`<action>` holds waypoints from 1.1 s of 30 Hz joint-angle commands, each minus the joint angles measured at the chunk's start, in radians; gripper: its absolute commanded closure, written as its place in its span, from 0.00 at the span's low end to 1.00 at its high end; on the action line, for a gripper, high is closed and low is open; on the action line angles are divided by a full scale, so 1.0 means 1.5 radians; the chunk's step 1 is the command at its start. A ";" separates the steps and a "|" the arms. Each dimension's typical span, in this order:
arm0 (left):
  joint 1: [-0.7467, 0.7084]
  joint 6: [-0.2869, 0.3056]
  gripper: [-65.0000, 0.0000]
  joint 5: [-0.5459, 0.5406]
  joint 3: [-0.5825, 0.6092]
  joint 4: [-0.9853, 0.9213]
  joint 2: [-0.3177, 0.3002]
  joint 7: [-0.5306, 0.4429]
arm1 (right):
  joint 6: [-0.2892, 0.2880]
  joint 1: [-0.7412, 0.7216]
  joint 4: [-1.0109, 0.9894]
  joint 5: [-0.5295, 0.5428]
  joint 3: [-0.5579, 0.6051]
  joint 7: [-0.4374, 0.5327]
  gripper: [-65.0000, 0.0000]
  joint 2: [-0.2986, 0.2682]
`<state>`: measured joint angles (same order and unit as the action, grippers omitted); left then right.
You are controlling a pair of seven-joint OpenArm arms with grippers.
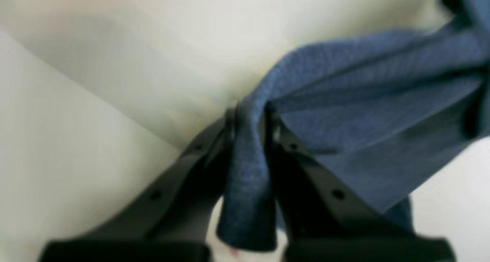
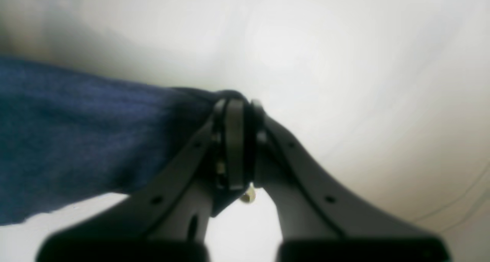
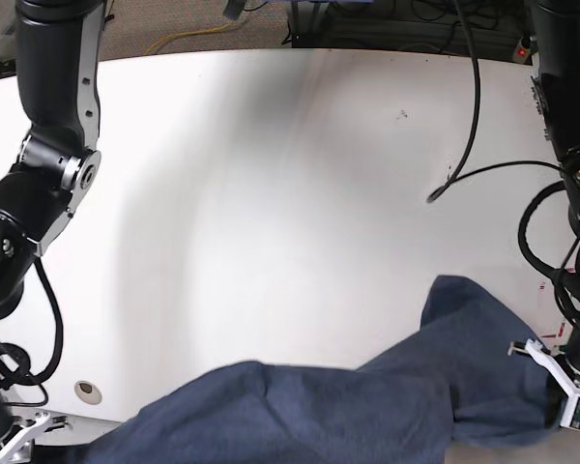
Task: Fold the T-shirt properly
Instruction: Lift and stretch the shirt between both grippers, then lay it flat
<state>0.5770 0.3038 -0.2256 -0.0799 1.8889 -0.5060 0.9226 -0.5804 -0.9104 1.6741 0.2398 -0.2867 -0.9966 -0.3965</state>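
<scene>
T-shirt (image 3: 348, 411) (navy) pinched by left gripper (image 1: 250, 116), right gripper (image 2: 237, 105)

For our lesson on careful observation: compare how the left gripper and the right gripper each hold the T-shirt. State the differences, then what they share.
The left gripper has a fold of the T-shirt running down between its fingers; at the right gripper the cloth also runs down between the fingers, but less far. The shirt spreads rightward from the left gripper, leftward from the right gripper. Both are shut on the shirt above the white table.
</scene>
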 commanded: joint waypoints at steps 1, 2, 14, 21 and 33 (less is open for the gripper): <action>0.020 -0.006 1.00 0.008 -0.007 0.009 -0.021 -0.012 | 0.003 -0.020 0.009 0.000 -0.002 0.005 1.00 -0.012; 0.020 0.005 1.00 0.008 -0.007 0.010 -0.024 -0.012 | 0.002 -0.016 0.009 0.000 -0.003 0.004 1.00 -0.012; -0.158 0.087 1.00 0.008 -0.009 0.035 -0.023 0.028 | -0.003 0.211 0.013 0.007 -0.110 0.007 1.00 0.021; -0.324 0.087 1.00 0.010 -0.029 0.060 0.018 0.028 | -0.003 0.346 0.013 0.007 -0.186 0.007 1.00 0.063; -0.507 0.087 1.00 0.012 -0.042 0.059 0.043 -0.005 | -0.003 0.496 0.014 0.007 -0.268 0.007 1.00 0.094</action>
<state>-0.1719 0.4458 -0.2226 -0.1326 1.9602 -0.4240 0.9295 -0.5877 -0.1555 1.6741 0.2413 -0.6731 -1.0153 -0.2489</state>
